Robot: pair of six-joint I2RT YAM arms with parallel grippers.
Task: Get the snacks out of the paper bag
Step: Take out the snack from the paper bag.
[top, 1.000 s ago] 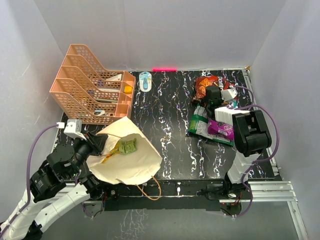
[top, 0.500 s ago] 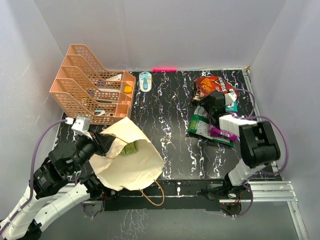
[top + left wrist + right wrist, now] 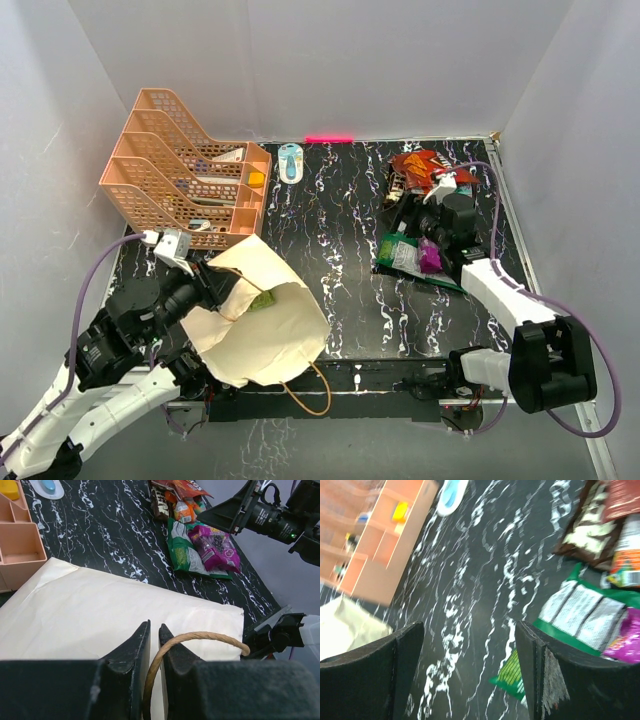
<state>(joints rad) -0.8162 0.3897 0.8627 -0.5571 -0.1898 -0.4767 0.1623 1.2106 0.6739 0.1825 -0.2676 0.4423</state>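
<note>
- The black tabletop point(image 3: 340, 260), veined with white like marble, is boxed in by plain white walls point(image 3: 400, 70) at the back and both sides.
- A broad bare strip of it runs between the large beige kraft paper bag point(image 3: 270, 340) at the near left and the snack pile at the far right.
- The bag lies on its side, smooth and lightly creased. Its far corner is just beside the peach plastic tiered rack point(image 3: 185, 170), a latticed, stepped tray, and its near edge reaches the table's front edge.
- A small blue-and-white object point(image 3: 291, 162) lies by the back wall.
- The left gripper point(image 3: 154, 627) has its jaws nearly together, pinching the bag's thin brown cord handle point(image 3: 200, 636) at the mouth.
- A small yellow-green packet point(image 3: 262, 300) shows inside the opening.
- The right gripper point(image 3: 469, 630) hangs over the dark surface with its fingers spread wide and nothing between them.
- Beside it lie crinkly foil packs, touching and overlapping:
  - an orange-red foil chip bag point(image 3: 420, 165);
  - a dark brown bag point(image 3: 587, 527);
  - green packets point(image 3: 182, 552);
  - a purple-magenta pouch point(image 3: 215, 545).
</note>
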